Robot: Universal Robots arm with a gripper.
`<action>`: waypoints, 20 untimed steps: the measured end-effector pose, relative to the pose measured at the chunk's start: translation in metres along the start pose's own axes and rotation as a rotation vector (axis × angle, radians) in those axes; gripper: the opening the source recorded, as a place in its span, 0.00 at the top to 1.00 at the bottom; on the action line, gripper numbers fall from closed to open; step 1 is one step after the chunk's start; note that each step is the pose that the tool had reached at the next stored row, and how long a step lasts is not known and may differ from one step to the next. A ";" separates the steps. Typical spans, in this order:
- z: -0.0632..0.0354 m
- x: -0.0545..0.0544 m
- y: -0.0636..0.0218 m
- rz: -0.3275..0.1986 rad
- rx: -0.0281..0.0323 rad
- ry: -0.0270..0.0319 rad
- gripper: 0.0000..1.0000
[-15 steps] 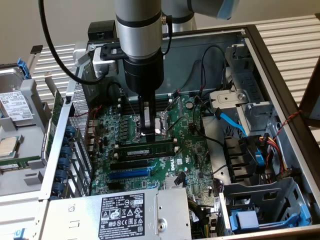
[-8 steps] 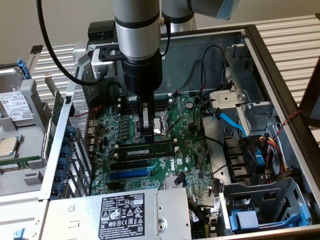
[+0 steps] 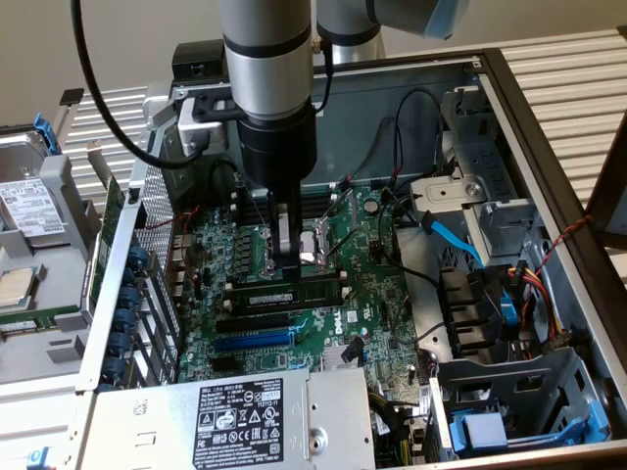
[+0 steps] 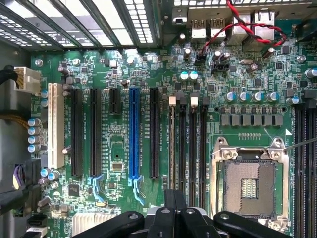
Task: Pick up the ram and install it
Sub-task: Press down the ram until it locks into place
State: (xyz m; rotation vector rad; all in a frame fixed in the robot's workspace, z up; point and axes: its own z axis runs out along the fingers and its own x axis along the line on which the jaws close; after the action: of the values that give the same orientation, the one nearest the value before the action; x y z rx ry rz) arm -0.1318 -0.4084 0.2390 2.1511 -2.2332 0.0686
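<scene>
I'm looking into the open computer case (image 3: pixel 549 147). Toward the exterior view's left, the blue expansion slot (image 3: pixel 253 342) is lying on the motherboard (image 3: pixel 372 294). Just beyond it, the ram (image 3: pixel 291 293) is sitting along a memory slot, and my gripper (image 3: pixel 285 262) is pressing down on its top edge with fingers closed together. To the right, the CPU socket (image 3: pixel 315 242) is sitting open.

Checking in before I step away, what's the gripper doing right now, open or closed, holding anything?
Gripper: closed, fingers together right above the ram seated in its motherboard slot; no grip on it can be made out.
</scene>
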 end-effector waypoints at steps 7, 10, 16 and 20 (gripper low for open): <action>0.0012 0.000 0.0001 0.000 -0.0006 -0.0153 0.89; 0.0012 0.000 0.0001 0.000 -0.0006 -0.0141 0.89; 0.0014 0.000 0.0011 0.000 0.0000 -0.0100 0.89; 0.0019 0.000 0.0019 0.000 0.0000 -0.0100 0.89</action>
State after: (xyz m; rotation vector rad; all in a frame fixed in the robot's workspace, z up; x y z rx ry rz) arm -0.1338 -0.4085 0.2372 2.1561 -2.2387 0.0579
